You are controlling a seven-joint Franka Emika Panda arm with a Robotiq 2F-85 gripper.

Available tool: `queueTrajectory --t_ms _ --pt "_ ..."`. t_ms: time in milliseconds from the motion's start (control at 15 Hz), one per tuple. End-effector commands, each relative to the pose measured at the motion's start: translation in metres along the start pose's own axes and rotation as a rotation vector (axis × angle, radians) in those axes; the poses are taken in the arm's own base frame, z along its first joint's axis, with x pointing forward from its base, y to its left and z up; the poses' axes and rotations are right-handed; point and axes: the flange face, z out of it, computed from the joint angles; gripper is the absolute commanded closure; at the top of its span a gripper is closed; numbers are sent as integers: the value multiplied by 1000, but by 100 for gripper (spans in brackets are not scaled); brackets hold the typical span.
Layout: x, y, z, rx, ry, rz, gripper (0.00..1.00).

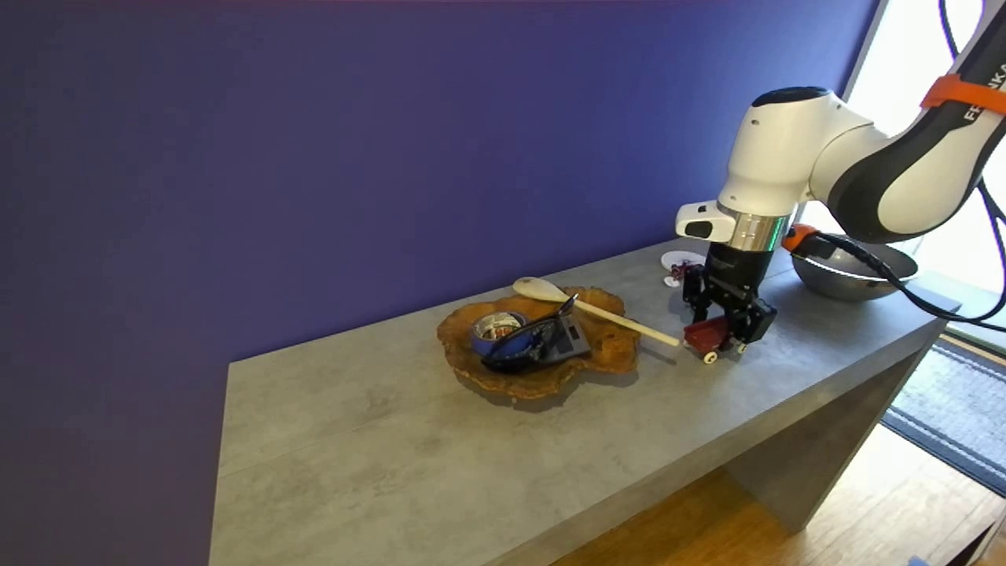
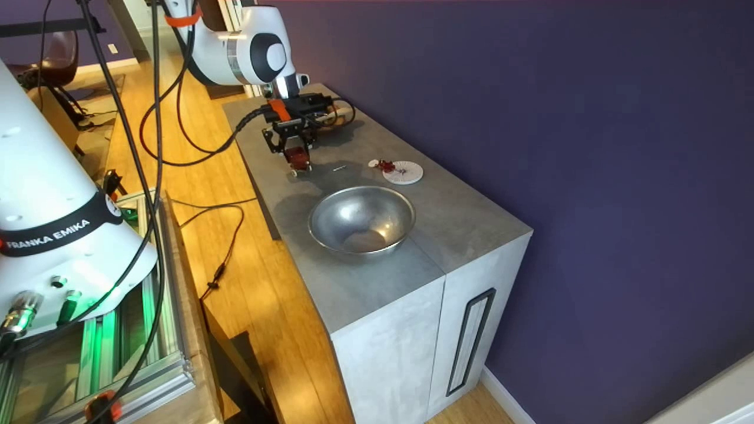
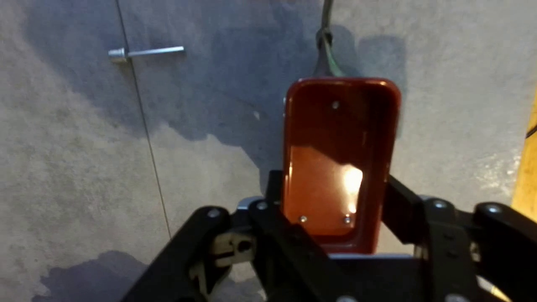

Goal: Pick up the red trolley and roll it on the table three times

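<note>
The red trolley is a small dark red cart with a shallow tray and pale wheels. It also shows in an exterior view and in the wrist view, with a thin dark handle at its far end. My gripper points down with its fingers closed against the trolley's two long sides. In the wrist view the gripper covers part of the trolley's near end. The trolley is over the grey table; its shadow lies beside it. I cannot tell whether its wheels touch the surface.
A metal bowl stands on the table. A white dish with red bits lies near the purple wall. A wooden board holds blue tape, dark objects and a wooden spoon. A small metal pin lies near the trolley.
</note>
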Motion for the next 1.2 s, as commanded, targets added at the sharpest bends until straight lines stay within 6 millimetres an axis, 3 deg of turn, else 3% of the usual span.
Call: queueTrajectory --t_ms 0,333,1133 --pt "-29 -1 13 28 -74 -3 70" --pt "-55 0 24 59 -133 15 70" --pt "-53 -12 -27 24 -222 -31 70"
